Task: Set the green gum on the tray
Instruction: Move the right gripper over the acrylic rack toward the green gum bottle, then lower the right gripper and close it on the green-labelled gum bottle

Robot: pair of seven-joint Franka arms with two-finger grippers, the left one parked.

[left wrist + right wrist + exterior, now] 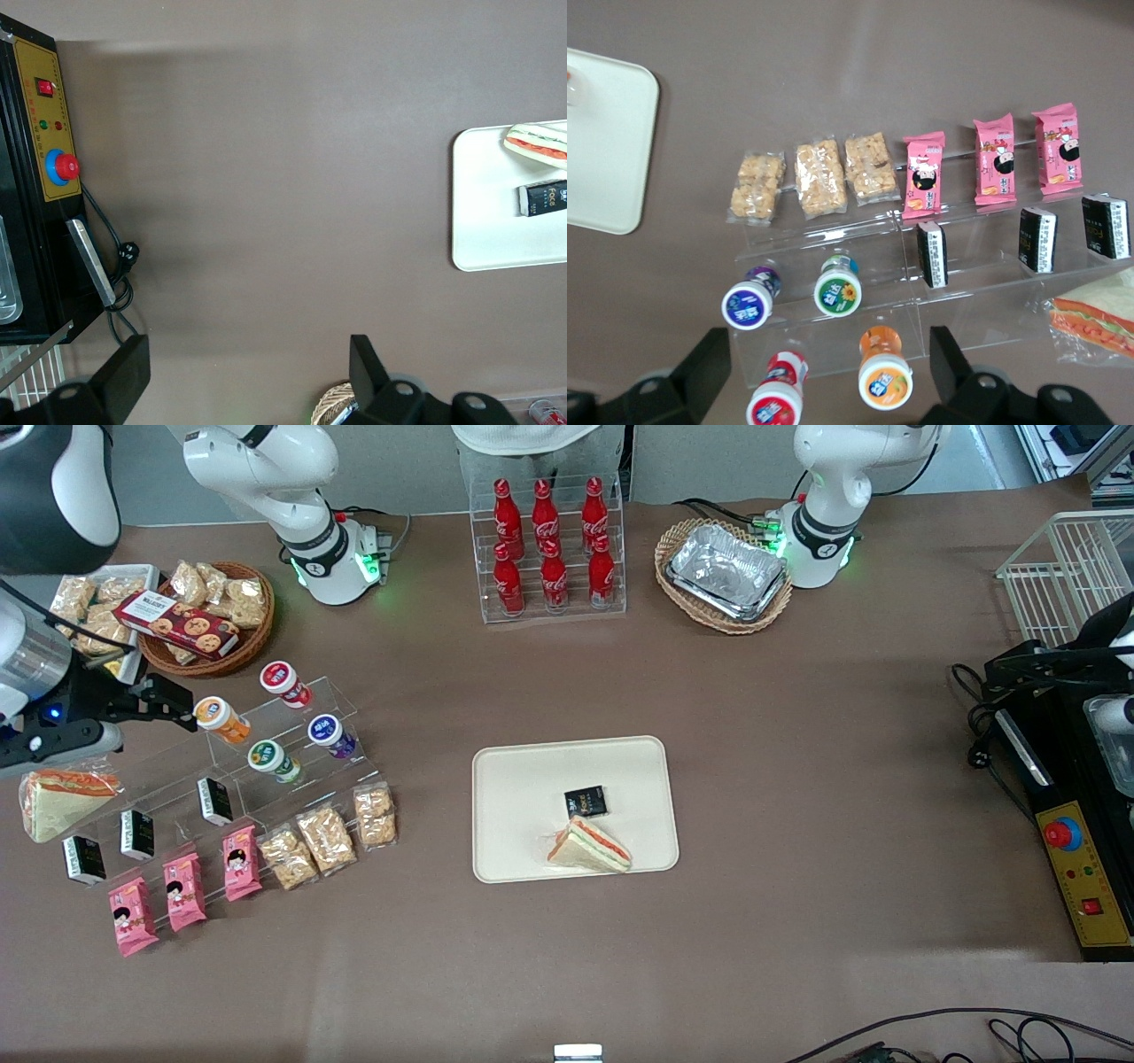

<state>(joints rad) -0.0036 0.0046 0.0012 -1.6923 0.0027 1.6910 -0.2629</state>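
The green gum (270, 760) has a green body and a white lid and stands on the clear stepped shelf (266, 779); it also shows in the right wrist view (838, 288). The cream tray (523, 779) lies mid-table, its corner showing in the right wrist view (602, 133), and holds a sandwich (589, 846) and a black packet (586, 802). My gripper (177, 707) hovers above the shelf's end toward the working arm, beside the orange gum (221, 719). It is open and empty in the right wrist view (828, 372), with the green gum ahead of its fingers.
Red gum (285, 684) and purple gum (330, 735) share the shelf with black packets, pink packs and snack bags. A wrapped sandwich (58, 802) lies under my arm. Cola rack (549, 549), snack basket (208, 615) and foil-tray basket (725, 574) stand farther from the camera.
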